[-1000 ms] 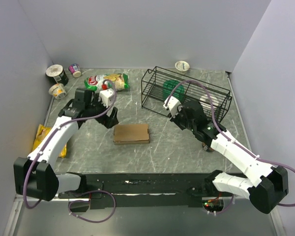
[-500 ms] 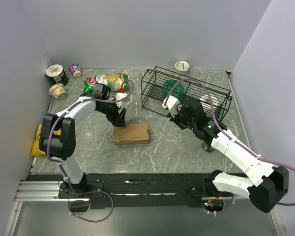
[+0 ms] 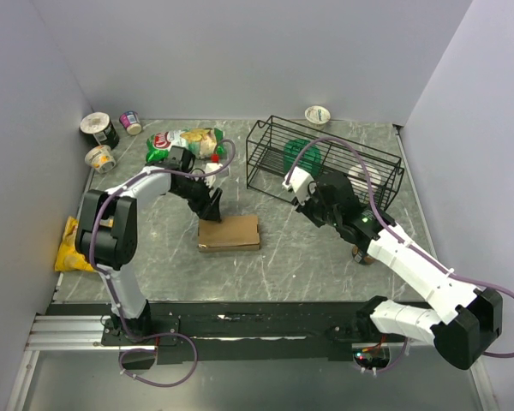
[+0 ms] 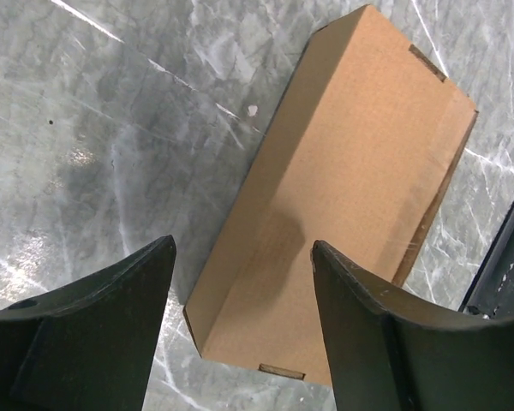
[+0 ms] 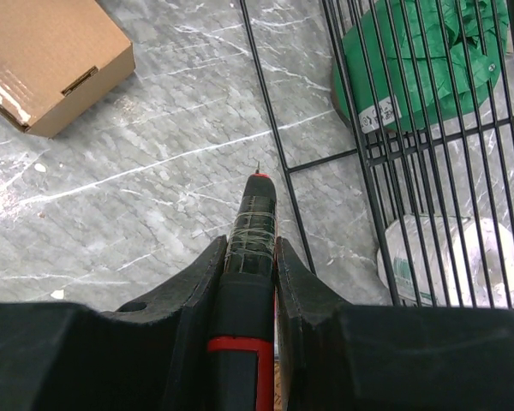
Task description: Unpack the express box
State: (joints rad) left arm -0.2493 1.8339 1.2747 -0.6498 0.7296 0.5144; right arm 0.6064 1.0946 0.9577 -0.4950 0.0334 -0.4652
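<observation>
The express box [image 3: 230, 233] is a flat brown carton lying shut on the table's middle. In the left wrist view the express box [image 4: 343, 188] lies right under my left gripper [image 4: 242, 247], which is open and empty, its fingers astride the box's near corner. In the top view my left gripper [image 3: 212, 208] hovers at the box's far left edge. My right gripper [image 5: 250, 244] is shut on a black and red pen-like tool [image 5: 255, 224]. In the top view my right gripper [image 3: 308, 205] is right of the box, by the basket.
A black wire basket [image 3: 325, 163] at the back right holds a green pack [image 3: 297, 152] and a white pack [image 3: 364, 180]. A chip bag [image 3: 187, 141], cups [image 3: 98, 128] and a yellow bag [image 3: 71, 244] lie left. A white cup [image 3: 318, 114] stands at the back.
My left arm has come down and a little to the right, at the box's far left edge. The right arm and the box have hardly moved.
</observation>
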